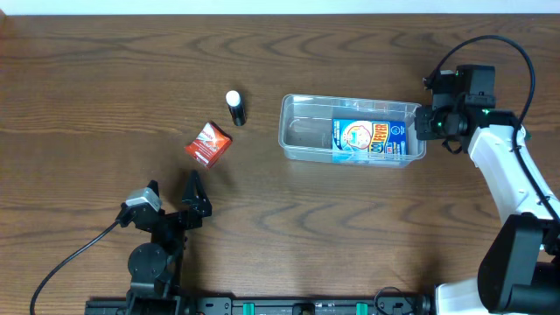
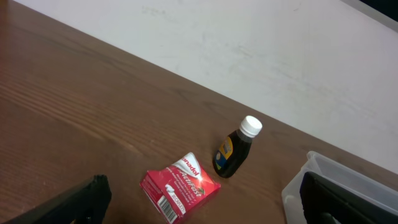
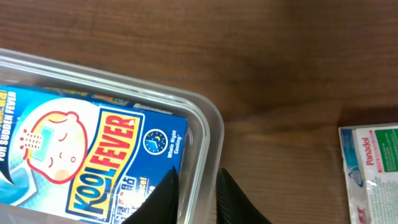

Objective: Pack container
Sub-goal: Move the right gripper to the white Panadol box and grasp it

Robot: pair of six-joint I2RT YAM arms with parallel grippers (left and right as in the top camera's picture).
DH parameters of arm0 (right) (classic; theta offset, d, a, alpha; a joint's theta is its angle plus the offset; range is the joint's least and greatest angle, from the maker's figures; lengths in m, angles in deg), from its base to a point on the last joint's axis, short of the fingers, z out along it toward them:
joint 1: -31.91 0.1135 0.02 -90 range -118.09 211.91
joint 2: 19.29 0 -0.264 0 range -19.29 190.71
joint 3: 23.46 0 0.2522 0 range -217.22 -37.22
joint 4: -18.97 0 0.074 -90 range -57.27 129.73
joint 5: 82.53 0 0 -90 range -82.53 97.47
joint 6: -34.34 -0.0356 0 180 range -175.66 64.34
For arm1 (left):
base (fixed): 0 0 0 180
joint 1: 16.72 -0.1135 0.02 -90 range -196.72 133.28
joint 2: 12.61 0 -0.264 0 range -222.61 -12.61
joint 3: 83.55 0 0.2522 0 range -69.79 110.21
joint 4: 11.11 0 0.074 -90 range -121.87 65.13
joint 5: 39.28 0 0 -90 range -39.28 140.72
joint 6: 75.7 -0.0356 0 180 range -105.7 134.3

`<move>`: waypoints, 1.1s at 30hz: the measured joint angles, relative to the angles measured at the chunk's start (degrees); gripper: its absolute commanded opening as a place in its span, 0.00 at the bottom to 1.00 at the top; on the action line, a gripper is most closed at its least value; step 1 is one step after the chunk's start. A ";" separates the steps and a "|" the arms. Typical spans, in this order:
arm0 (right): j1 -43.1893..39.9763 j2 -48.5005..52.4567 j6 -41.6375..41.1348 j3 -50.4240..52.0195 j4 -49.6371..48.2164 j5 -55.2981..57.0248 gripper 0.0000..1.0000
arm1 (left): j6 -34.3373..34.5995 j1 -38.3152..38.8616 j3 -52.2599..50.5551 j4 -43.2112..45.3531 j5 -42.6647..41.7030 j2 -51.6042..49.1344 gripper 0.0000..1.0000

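A wood-grain bench (image 1: 350,227) carries a small red box (image 1: 207,144) lying askew. At its 1 o'clock, just beside it but apart, is a dark bottle (image 1: 235,108) with a white cap, seemingly upright. Well off at the bottle's 3 o'clock, a blue fever-patch box (image 1: 371,141) lies flat in the tub (image 1: 306,131). A white-and-green tablet pack (image 3: 373,168) lies at the tub's 3 o'clock, cut off by the frame edge.
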 measured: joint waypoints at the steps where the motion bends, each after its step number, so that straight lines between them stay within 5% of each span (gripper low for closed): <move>1: -0.02 0.00 0.00 -0.31 0.04 -0.04 0.21 | 0.00 0.00 0.00 0.00 0.00 0.00 0.98; 8: -3.82 -0.07 0.04 -4.68 4.90 -0.55 0.25 | 0.00 0.00 0.00 0.00 0.00 0.00 0.98; 12: -6.56 -0.46 -0.17 -5.35 6.97 0.17 0.47 | 0.00 0.00 0.00 0.00 0.00 0.00 0.98; 19: -12.94 -0.48 1.09 -5.38 7.52 7.08 0.54 | 0.00 0.00 0.00 0.00 0.00 0.00 0.98; 27: -17.16 0.44 7.67 -5.01 4.90 9.53 0.59 | 0.00 0.00 0.00 0.00 0.00 0.00 0.98; 33: -17.31 6.34 16.00 -4.68 3.89 8.44 0.73 | 0.00 0.00 0.00 0.00 0.00 0.00 0.98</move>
